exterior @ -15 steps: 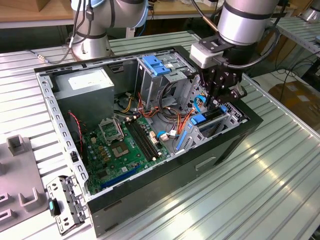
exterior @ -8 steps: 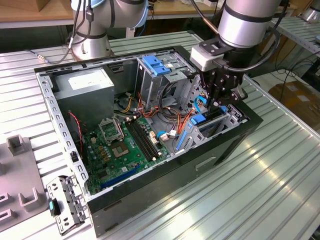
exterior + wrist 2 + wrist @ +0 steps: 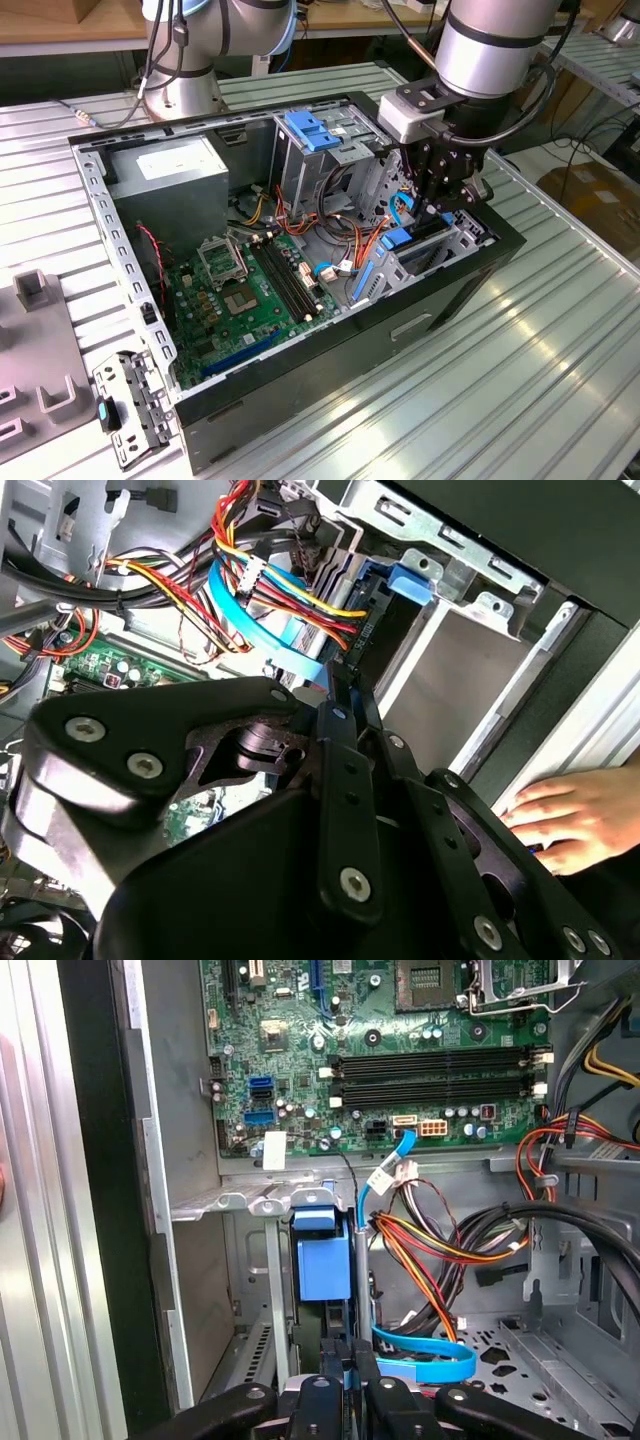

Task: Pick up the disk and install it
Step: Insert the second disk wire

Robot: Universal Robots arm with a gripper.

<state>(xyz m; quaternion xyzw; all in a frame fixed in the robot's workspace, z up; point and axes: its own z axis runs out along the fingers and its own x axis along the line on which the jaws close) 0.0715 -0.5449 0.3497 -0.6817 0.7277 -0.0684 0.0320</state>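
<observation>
On the ribbed metal bench, your end effector gripped the disk edge-on, right of frame, to slot into its bay.

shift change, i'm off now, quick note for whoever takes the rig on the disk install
Gripper: down inside the open computer case, at the drive bay on the exterior view's right; fingers close together on a thin edge, the grip itself unclear.
Disk: blue rail stands in the bay in the first wrist view; drive body hidden.
A person's hand rests by the case.
Done: disk brought to the bay. Left: seating unconfirmed.
</observation>
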